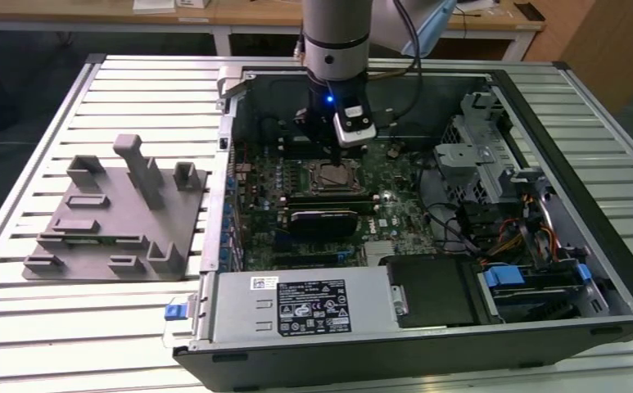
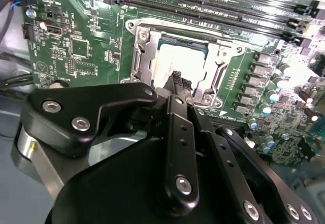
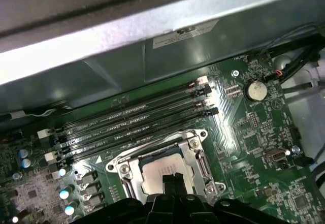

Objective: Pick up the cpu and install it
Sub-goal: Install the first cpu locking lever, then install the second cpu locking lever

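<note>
Hangs straight down from the arm into the open computer case (image 1: 578, 164), in the exterior view: gripper (image 1: 334, 157), just above the socket (image 1: 332, 176) near the middle of the green motherboard (image 1: 404, 221).

Lies flat inside that socket, in both wrist views: the cpu (image 2: 170, 61) (image 3: 157, 170), pale silver top facing up, framed on all 4 sides by the bright metal socket frame (image 2: 139, 56) (image 3: 195, 155). Seems level with the frame, not tilted.

Poised directly over the chip: gripper (image 2: 177, 79) (image 3: 172, 179), its 2 dark fingers drawn together side by side, with only a thin seam between the tips and nothing clamped there. Tips very close to the chip's top; actual contact impossible to judge.

Just beside the socket, in both wrist views: 4 long black memory slots (image 3: 132, 122) (image 2: 203, 5), running parallel. Further off on the board in the first wrist view: a round coin cell (image 3: 255, 89).

At the case's near end in the exterior view: a grey power supply (image 1: 294, 307). On the slatted table (image 1: 32, 164), toward the exterior view's left and apart from the case: a grey fixture plate (image 1: 109, 221) with upright posts.
</note>
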### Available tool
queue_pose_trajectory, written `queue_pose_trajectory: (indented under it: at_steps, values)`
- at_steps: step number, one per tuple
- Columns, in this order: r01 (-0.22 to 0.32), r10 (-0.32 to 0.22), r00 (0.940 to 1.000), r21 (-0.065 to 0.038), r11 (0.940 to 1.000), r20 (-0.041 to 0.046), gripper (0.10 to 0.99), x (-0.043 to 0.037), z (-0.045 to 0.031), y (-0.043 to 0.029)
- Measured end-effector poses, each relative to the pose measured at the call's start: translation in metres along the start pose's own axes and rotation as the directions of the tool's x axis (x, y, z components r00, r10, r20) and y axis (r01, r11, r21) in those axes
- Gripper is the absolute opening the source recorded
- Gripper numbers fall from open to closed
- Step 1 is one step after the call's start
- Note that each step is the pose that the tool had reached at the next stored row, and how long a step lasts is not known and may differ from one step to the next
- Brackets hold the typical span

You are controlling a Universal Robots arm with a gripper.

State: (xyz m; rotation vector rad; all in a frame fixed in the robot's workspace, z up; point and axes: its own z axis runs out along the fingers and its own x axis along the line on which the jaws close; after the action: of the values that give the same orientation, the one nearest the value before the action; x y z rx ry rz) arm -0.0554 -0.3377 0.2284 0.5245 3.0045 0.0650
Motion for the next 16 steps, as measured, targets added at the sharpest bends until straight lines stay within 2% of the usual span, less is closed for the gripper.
queue_pose_trajectory:
  at_steps: [3, 11, 16]
  values:
    - [0.000, 0.000, 1.0000, 0.005, 1.0000, 0.0015, 0.106, -0.0004, -0.0046, 0.0003]
    - [0.001, -0.001, 1.0000, 0.007, 1.0000, 0.0022, 0.106, -0.0005, -0.0048, 0.0000]
    - [0.001, -0.001, 1.0000, 0.007, 1.0000, 0.0022, 0.106, -0.0019, -0.0049, -0.0036]
